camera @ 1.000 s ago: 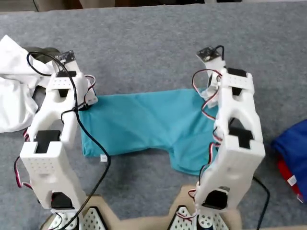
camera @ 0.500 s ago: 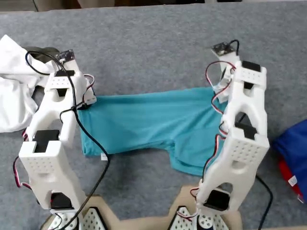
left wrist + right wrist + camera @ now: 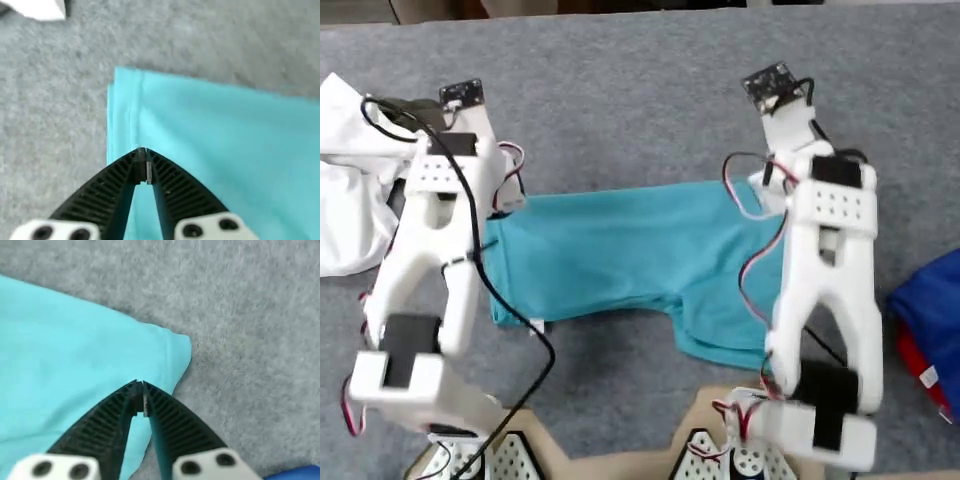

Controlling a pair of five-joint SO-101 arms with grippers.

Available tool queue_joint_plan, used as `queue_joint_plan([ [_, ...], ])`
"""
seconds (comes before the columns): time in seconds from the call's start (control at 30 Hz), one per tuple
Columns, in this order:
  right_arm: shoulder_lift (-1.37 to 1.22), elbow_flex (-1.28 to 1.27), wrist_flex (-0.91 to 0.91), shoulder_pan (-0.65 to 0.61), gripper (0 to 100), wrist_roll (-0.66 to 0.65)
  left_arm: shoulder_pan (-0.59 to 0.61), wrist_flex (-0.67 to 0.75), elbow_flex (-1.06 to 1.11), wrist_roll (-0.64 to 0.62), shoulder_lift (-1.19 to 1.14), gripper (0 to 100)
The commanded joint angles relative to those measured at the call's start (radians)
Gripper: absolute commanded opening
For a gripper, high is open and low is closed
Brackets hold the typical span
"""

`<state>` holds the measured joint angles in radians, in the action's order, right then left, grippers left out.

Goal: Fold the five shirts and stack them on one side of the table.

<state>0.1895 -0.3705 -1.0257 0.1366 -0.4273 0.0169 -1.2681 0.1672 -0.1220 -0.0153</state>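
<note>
Zero stacked yet | teal shirt [image 3: 630, 255] half-folded, flat beneath both grippers | left gripper [image 3: 143, 162], right gripper [image 3: 140, 395] pinched closed, look empty | white shirt [image 3: 345, 200], blue shirt [image 3: 930, 300] off to their outer sides, not folded

Both arms now higher above the teal shirt [image 3: 620, 250], left claw [image 3: 143, 166] and right claw [image 3: 140, 397] up off its ends.

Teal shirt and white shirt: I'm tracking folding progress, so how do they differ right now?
The teal shirt lies spread flat; the white shirt is bunched in a heap. The teal shirt sits mid-table, the white shirt at the left edge. Both rest on the grey table.
</note>
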Motion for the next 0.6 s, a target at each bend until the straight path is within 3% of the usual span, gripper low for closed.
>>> queue_joint_plan([
  [0.0, 0.097, -0.088, 0.020, -0.005, 0.6, -0.020, -0.043, -0.012, 0.144, 0.044, 0.137, 2],
  [0.27, 0.056, -0.254, 0.097, 0.067, 0.6, -0.046, -0.072, 0.221, 0.562, 0.110, 0.295, 2],
  [0.57, 0.053, -0.314, 0.127, 0.073, 0.6, -0.049, -0.064, 0.370, 0.726, 0.114, 0.309, 2],
])
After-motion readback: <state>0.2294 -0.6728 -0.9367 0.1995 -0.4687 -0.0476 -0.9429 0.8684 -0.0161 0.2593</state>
